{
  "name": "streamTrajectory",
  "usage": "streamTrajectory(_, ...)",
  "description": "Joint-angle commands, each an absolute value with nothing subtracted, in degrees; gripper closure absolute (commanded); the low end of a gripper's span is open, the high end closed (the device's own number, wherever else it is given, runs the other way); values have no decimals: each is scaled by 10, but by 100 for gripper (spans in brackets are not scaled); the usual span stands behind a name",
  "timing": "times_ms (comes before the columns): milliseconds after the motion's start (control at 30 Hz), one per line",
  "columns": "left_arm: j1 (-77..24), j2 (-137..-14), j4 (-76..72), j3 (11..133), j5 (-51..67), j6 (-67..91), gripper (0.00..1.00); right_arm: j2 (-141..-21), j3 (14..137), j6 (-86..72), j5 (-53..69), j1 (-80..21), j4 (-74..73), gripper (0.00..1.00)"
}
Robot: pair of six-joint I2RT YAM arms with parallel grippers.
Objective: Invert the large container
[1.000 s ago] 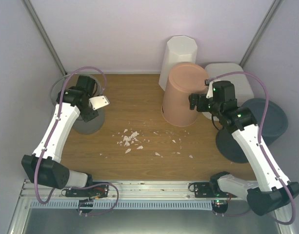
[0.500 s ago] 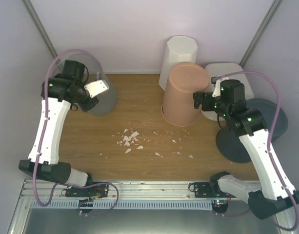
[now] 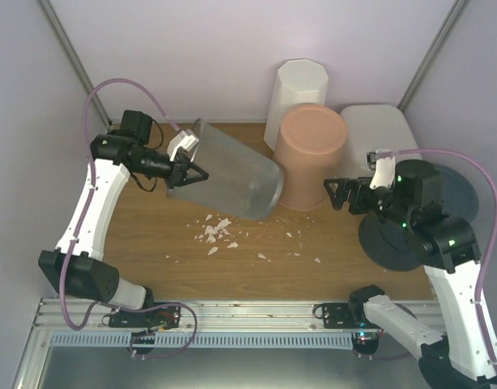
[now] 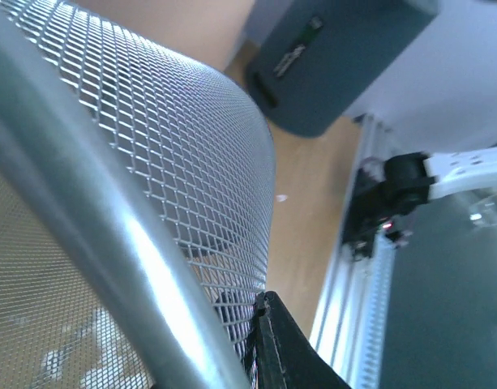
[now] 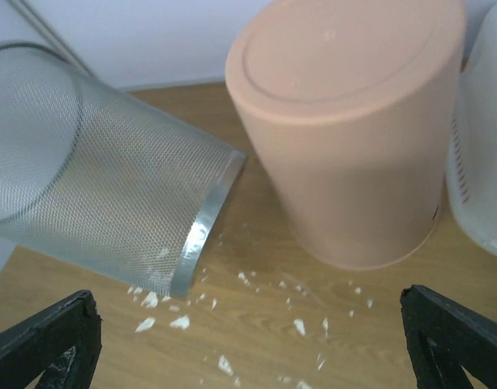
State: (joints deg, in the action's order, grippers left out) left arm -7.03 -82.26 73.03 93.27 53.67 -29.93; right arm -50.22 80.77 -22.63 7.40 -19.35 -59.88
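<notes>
Wide white tub: it sits in the upper right of the top view, behind the right arm. Neither claw touches it, and it has not moved in the last second.
Large container, the wire-mesh bin (image 3: 232, 182): it stood upright at the left edge a second ago. It is now lifted and tipped on its side at centre-left, base toward the pink bin (image 3: 311, 158).
Left claw (image 3: 195, 173): clamped on the mesh bin's rim.
Right claw (image 3: 336, 194): jaws spread wide, empty, just right of the pink bin.
Paper scraps (image 3: 217, 231): on the tabletop below the tipped bin.
Meaning: the motion is going into the mesh bin, so the task looks underway.
</notes>
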Motion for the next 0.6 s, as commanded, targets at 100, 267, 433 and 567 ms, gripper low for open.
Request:
streamTrajectory(100,-64,-839,671,935,806,-282,100,-474,753,-265,142,-191,-654,0)
streamTrajectory(267,-64,-848,602,876,912,-222,100,-434,663,-312,210,-191,-617,1)
streamTrajectory(433,-70,-837,395,756,1004,-55,100,-396,630,-380,259,-191,-541,2)
streamTrajectory(567,-90,-832,343,697,1028,-25,100,-384,642,-413,278,-192,-537,3)
